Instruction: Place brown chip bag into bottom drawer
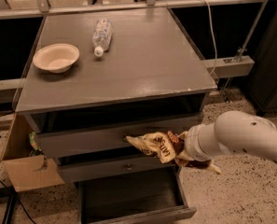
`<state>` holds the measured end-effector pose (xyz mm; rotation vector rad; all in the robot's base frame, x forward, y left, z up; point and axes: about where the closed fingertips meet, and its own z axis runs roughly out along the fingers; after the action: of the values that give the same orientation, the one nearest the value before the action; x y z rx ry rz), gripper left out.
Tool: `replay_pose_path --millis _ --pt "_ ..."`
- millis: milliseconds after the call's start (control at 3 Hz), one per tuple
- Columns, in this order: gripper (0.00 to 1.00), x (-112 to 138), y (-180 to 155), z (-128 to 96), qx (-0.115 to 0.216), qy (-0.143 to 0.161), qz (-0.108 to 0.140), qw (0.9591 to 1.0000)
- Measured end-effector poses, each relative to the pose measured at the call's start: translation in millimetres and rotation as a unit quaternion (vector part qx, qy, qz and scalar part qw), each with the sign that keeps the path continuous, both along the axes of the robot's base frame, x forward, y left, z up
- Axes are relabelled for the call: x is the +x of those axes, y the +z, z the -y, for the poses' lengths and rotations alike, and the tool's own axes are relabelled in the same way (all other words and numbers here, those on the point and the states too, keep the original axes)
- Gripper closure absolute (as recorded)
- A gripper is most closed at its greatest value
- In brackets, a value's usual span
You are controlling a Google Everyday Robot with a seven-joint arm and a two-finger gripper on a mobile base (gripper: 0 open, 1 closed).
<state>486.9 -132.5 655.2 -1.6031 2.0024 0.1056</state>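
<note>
- Brown chip bag (157,146): 1 item, crumpled foil, carried in the air in front of the shallower drawers. It was placed above the right part of the bottom drawer's opening and touched no surface.
- Gripper (179,149): located at the bag's right end and largely covered by foil and the white wrist. The jaws were judged to be clamped on the bag, since it was borne clear of all support.
- Bottom drawer (128,195): found pulled out, with its dark floor exposed below and just forward of the bag.
- Shallower drawers: 2 items, the upper (96,141) and the middle (114,168), both set directly behind the bag.
- Step in hand: the carry was judged nearly complete. Lowering and release were not yet done.
- Next move: a descent into the open drawer was called for. The bag had to be kept forward of the middle drawer's front and inside the right wall, and the jaws parted only once it was low over the floor.
- Cabinet top: 1 bowl (56,57) and 1 clear bottle (102,35) lying on its side were recorded well apart from the work.
- Cardboard box (26,171): noted at the cabinet's left side.
</note>
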Motion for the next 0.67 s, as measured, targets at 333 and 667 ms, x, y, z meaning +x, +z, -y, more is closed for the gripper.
replay_pose_path --millis 333,667 --pt "1.00 -6 -17 -2 -0.001 0.011 0.002 0.9999" --pt "1.00 -17 -64 4 0.007 0.007 -0.009 0.9999"
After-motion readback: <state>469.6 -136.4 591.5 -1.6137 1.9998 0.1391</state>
